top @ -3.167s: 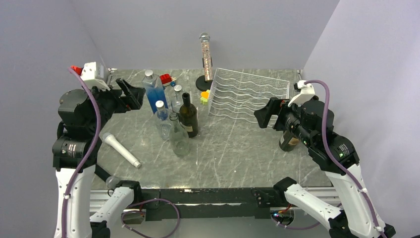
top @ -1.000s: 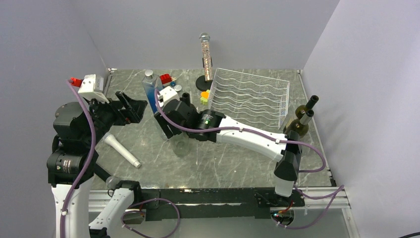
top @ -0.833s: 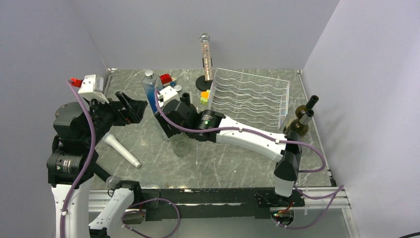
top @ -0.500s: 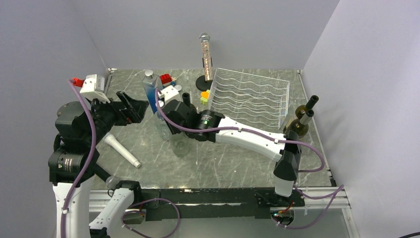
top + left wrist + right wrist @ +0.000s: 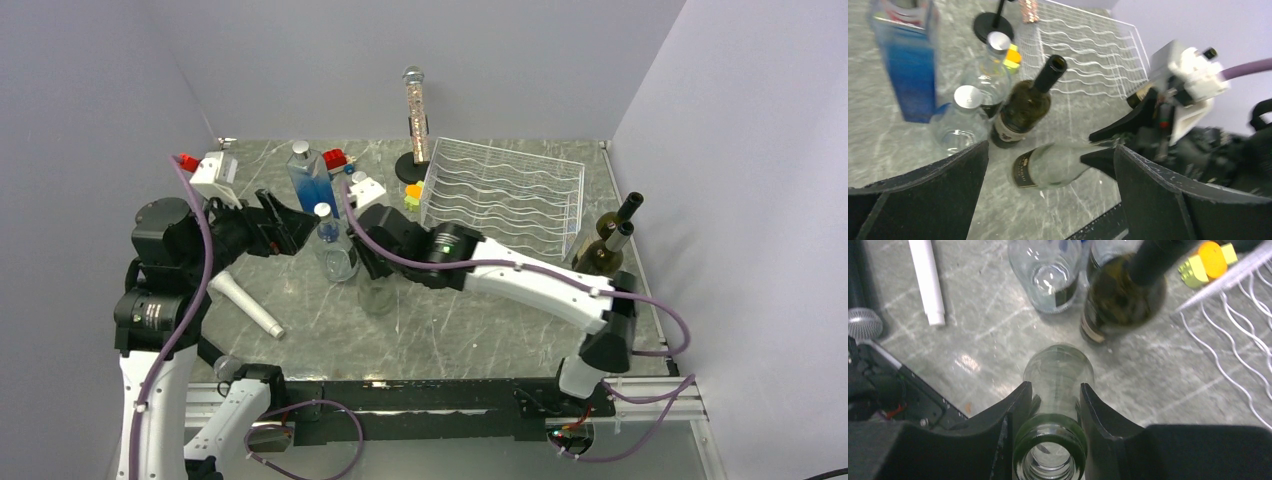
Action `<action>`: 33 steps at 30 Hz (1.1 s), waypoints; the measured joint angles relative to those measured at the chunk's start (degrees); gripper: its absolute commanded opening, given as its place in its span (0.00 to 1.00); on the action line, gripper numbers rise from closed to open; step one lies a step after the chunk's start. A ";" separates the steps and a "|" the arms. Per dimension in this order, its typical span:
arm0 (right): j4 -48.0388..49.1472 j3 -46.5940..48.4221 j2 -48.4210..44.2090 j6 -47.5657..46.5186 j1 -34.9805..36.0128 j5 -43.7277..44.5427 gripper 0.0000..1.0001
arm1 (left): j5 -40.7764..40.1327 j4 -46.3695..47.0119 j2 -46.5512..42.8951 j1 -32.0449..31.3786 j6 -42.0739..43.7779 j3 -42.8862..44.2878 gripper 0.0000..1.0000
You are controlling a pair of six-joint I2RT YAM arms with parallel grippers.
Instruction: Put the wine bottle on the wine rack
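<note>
The right gripper (image 5: 1052, 390) is closed on the neck of the wine bottle (image 5: 1058, 367), which sits left of and nearer than the rack (image 5: 505, 195), not touching it. The left gripper (image 5: 288, 226) is spread wide and holds nothing, farther left.
</note>
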 measured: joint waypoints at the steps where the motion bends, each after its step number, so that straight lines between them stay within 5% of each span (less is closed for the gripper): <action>1: -1.16 -0.55 -1.66 0.07 -0.15 -0.26 0.00 | 1.29 0.61 0.00 0.00 -0.04 -0.94 0.99; 11: -11.72 -6.73 -22.71 2.43 -1.03 -1.53 0.00 | 21.49 13.97 -1.40 -0.33 -4.76 -14.34 0.99; 21: -16.90 -12.92 -28.02 6.19 -1.55 -4.13 0.00 | 25.90 27.06 -4.59 -4.66 -14.01 -21.16 0.99; 33: -17.14 -12.96 -30.32 7.87 -1.86 -6.01 0.00 | 16.39 33.94 7.67 -35.45 -11.69 -21.55 0.99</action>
